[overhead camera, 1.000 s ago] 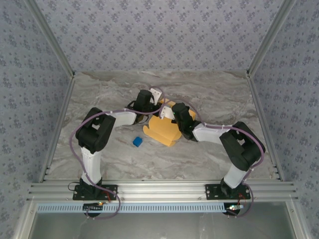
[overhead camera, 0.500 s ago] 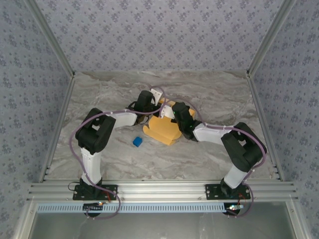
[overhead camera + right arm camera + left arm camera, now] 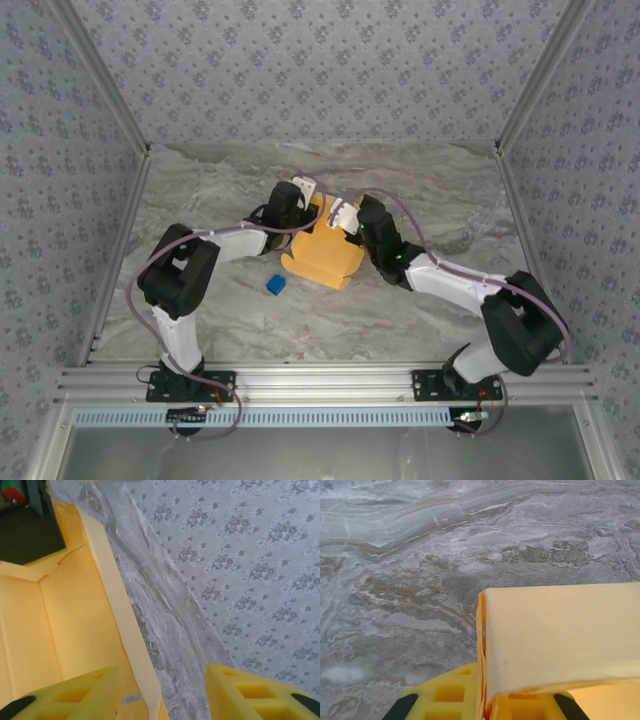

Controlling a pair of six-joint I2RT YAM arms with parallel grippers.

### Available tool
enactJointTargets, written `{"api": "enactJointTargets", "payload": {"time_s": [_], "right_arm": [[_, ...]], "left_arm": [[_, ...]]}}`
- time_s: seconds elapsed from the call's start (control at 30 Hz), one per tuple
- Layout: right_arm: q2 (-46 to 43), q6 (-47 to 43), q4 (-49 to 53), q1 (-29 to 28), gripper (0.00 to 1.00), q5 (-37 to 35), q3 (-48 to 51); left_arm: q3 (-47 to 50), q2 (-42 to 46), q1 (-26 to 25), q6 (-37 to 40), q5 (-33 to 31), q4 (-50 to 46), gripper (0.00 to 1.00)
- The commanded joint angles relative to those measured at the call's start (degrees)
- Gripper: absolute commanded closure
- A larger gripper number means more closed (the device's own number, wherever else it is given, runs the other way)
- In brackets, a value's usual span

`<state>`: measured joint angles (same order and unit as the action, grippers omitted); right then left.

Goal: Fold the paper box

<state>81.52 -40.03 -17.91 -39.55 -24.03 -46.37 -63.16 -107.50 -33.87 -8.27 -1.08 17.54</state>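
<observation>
- Two arms meet over the yellow-orange thin card paper box (image 3: 322,258), which sits partly formed near the middle of the grey marbled tabletop (image 3: 200,180), between the two wrists.
- Left gripper (image 3: 487,702) is clamped tight on one pale card flap of the box. In the left wrist view the flap stands out flat past the yellow pads (image 3: 445,697).
- Right gripper (image 3: 160,690) has its jaws apart. A raised edge strip of the box runs up between them, close by one finger (image 3: 70,692), and nothing is pinched.
- One small blue cube (image 3: 276,285) lies on the tabletop near the box's left side, apart from it.
- Judged step: mid-fold, with one flap pinned by the left arm while the right has just let go and lifts away from the box.
- Next move likely takes the right jaws further away from the box, with nothing held. The left hold should keep steady so the light card does not slide or buckle.
</observation>
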Motion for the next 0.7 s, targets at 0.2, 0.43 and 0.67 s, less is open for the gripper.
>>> {"api": "enactJointTargets", "payload": {"time_s": [0.2, 0.43, 0.67], "right_arm": [[-18.67, 27.38, 23.46, 2.31, 0.31, 13.23, -2.47], [-14.01, 51.23, 39.21, 4.09, 0.30, 19.92, -13.97], [-4.00, 61.34, 45.78, 4.39, 0.30, 22.92, -25.73]], "left_arm": [[3.09, 6.99, -0.33, -5.71, -4.85, -2.86, 1.00], [5.58, 10.70, -1.42, -7.11, -8.65, -4.13, 1.00], [6.37, 12.59, -2.13, -7.02, -10.41, -5.24, 1.00]]}}
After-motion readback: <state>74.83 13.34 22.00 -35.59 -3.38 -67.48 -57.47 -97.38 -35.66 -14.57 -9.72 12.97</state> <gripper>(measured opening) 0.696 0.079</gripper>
